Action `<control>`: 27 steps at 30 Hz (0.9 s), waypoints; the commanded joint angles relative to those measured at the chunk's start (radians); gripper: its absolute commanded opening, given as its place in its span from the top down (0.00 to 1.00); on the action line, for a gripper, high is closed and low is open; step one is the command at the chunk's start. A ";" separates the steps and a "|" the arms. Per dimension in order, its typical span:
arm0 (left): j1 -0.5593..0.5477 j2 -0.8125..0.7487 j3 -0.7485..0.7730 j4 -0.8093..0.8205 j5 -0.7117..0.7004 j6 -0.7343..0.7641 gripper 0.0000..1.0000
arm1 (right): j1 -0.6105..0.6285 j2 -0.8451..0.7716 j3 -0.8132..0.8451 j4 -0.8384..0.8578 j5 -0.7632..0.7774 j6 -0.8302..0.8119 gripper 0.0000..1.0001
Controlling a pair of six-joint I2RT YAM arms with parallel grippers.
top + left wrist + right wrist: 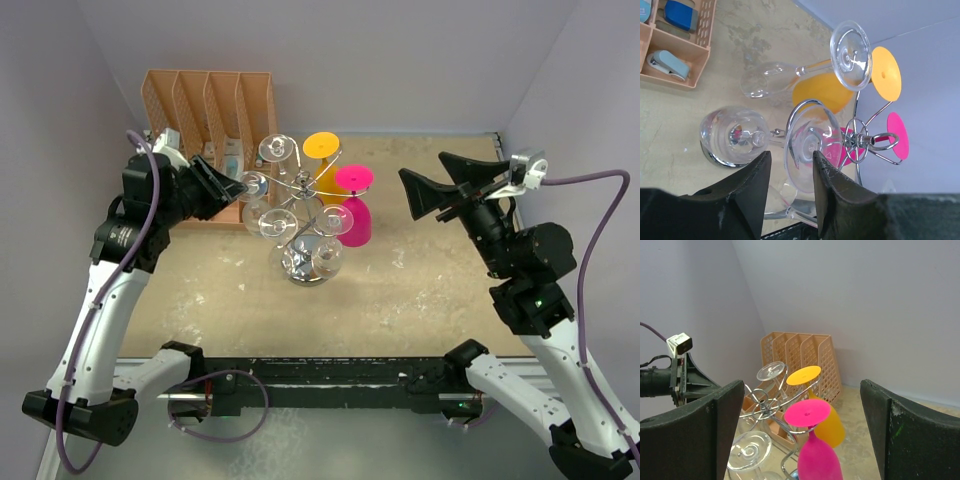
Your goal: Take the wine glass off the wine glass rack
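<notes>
The wine glass rack (305, 270), a shiny wire stand with curled arms, carries several clear glasses plus an orange glass (322, 145) and a pink glass (358, 222). My left gripper (236, 188) is at the rack's left side. In the left wrist view the rack's hub (860, 140) shows past the left gripper (790, 165), whose narrowed jaws still leave a gap. They flank the round foot of a clear wine glass (807, 142); I see no contact. My right gripper (432, 192) hangs wide open to the right of the rack, holding nothing, with the pink glass (812, 460) ahead of it.
An orange slotted file organizer (210, 95) stands against the back wall just behind the rack, with small blue and white items in its low tray (675, 50). Grey walls close in the sandy table on the left, back and right.
</notes>
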 commanded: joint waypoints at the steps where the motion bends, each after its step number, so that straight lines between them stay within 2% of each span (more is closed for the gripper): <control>1: -0.005 -0.029 -0.016 0.101 0.015 -0.065 0.64 | 0.001 -0.016 -0.004 0.067 -0.010 0.013 0.00; 6: -0.005 -0.036 -0.036 0.119 0.013 -0.080 0.67 | 0.001 -0.015 -0.011 0.069 -0.011 0.017 0.00; 27: -0.004 -0.066 -0.072 0.131 -0.011 -0.116 0.93 | 0.001 -0.035 0.002 0.062 -0.001 0.019 0.00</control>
